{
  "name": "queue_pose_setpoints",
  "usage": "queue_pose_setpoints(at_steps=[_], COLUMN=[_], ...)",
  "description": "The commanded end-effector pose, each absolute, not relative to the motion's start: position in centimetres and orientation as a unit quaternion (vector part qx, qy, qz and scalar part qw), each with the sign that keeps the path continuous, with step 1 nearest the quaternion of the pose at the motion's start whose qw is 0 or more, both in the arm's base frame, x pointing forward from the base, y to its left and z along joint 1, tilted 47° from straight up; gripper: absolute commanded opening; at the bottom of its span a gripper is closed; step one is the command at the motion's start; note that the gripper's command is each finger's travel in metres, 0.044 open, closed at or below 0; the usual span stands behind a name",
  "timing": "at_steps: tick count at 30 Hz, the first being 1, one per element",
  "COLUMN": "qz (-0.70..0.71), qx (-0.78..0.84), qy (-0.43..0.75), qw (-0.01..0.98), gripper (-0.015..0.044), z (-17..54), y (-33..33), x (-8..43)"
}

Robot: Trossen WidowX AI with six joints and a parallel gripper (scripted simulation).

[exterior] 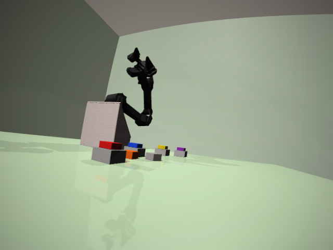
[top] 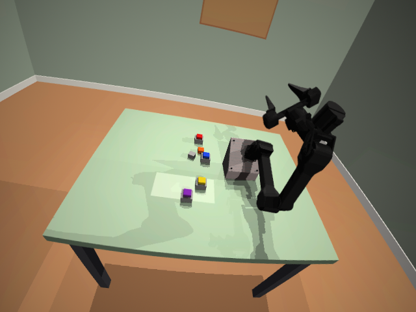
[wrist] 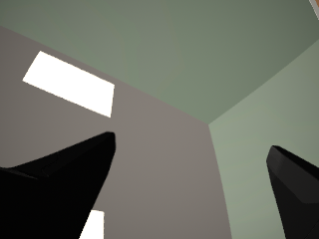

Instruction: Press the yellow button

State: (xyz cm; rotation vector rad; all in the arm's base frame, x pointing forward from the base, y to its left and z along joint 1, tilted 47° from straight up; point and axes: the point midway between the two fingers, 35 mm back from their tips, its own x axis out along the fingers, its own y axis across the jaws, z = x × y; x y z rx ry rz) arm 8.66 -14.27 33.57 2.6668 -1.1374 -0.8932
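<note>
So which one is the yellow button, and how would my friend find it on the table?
Start at the big grey box that the robot arm sits on, on the green table. Just left of that box in the top view lies a pale rectangle on the table, and two buttons on grey bases stand along its edge. The yellow button is the one nearer the box; its neighbour has a purple cap.

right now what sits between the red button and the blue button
A small orange block lies between the red button and the blue button, close beside the blue one; the top view shows it best.
</note>
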Motion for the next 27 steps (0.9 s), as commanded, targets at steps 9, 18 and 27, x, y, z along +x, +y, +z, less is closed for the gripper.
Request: queue_pose_setpoints(at_steps=[9,18,27], qz=[-0.375,-0.302,-0.082], qx=[0.892,0.769,0.557], qy=[-0.105,0.291,0.550], qw=[0.231,0.482,0.617], gripper=[0.0400,0.0400,0.0400], z=[29.4,23.0,17.7], y=[-14.3,-9.0,-1.0], x=[14.3,21.5,24.4])
